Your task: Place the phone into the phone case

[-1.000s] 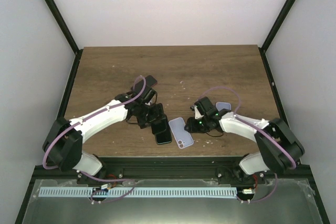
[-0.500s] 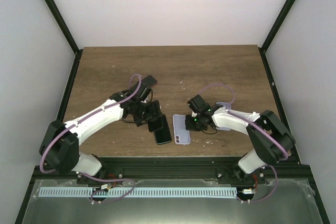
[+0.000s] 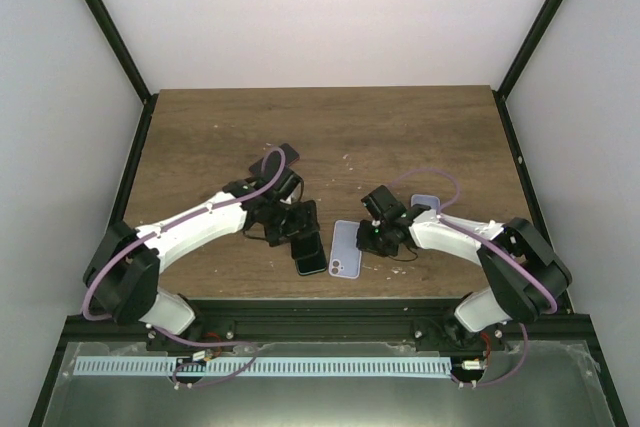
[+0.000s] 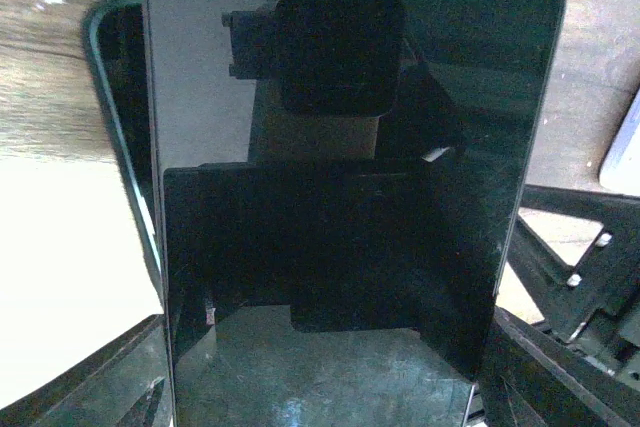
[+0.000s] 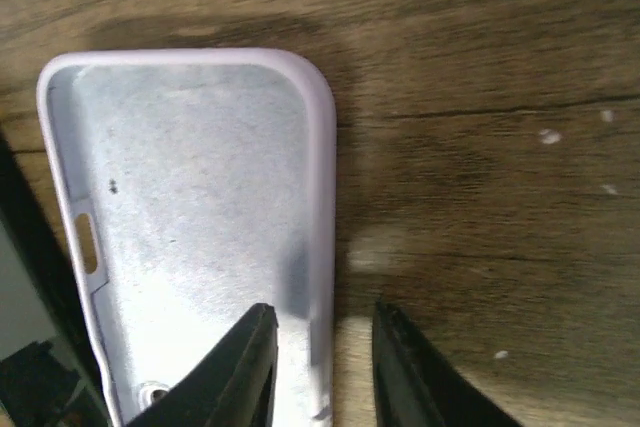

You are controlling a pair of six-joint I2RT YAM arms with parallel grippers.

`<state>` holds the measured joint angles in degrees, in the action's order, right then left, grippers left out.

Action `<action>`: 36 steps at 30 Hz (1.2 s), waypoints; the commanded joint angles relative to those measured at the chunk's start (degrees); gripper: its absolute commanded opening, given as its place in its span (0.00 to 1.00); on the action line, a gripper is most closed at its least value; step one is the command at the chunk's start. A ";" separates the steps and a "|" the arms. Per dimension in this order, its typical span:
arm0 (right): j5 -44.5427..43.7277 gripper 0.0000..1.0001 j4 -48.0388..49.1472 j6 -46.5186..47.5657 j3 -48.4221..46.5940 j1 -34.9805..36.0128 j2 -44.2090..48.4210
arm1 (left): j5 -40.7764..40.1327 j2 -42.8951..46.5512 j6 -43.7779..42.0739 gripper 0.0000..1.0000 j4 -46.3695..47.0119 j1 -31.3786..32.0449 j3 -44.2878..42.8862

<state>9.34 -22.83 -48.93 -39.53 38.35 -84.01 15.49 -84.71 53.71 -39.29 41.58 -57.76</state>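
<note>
The black phone (image 3: 311, 252) is held above another dark, phone-like thing at the table's front, its dark glass filling the left wrist view (image 4: 340, 147). My left gripper (image 3: 297, 225) is shut on its sides at the far end. The lavender phone case (image 3: 346, 249) lies open side up just right of the phone, close but apart. In the right wrist view the case (image 5: 190, 207) shows its empty inside. My right gripper (image 5: 322, 322) straddles the case's right wall, one finger (image 5: 245, 367) inside and one outside, with a small gap on each side. It shows in the top view (image 3: 372, 237) at the case's right edge.
The brown wooden table (image 3: 400, 137) has black rails along its sides and front. A second small lavender object (image 3: 425, 202) lies behind my right arm. White walls close in the back and sides.
The case has turned from tilted to lying nearly straight front to back. My right gripper swung in with it. My left gripper shifted the phone slightly back and forth.
</note>
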 commanded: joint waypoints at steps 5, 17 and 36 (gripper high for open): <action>-3.57 0.49 0.68 2.64 3.57 -2.74 6.84 | 2.36 -2.86 -1.33 0.53 5.76 3.10 -3.52; -5.62 0.60 -0.51 7.03 7.95 -10.83 17.60 | -0.07 -13.78 -2.46 0.52 1.76 9.32 -13.00; -3.96 0.60 0.72 7.47 10.57 -11.55 20.04 | 1.01 -20.07 -1.24 0.55 -1.02 13.00 -16.22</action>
<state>5.34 -22.87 -42.04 -29.08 27.44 -65.19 15.75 -103.77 52.45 -39.79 53.98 -71.55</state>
